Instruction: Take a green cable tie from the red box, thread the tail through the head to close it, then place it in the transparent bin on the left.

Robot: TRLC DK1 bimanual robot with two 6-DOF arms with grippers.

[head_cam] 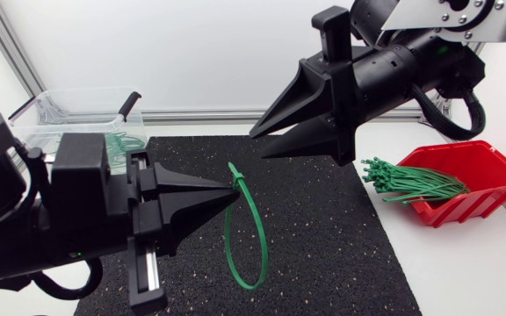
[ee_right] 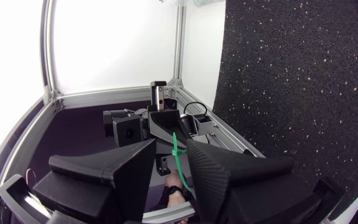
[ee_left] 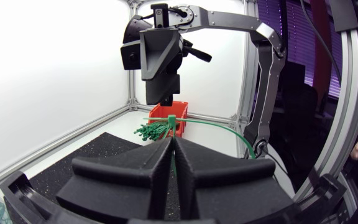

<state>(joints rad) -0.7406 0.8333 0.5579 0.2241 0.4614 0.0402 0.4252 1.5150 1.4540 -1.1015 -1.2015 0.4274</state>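
Cable tie (head_cam: 237,178) head half-hidden between left fingers (head_cam: 191,197)

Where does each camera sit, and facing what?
Head view: above table, looking down on left arm, right arm, red box.
Left wrist view: on left arm, looking past shut left jaws toward right arm, red box.
Right wrist view: on right arm, looking between open right jaws at left arm.
All share the green cable tie.

text: none legible | labels: none | numbers: none

Bright, even light; faint soft shadows below
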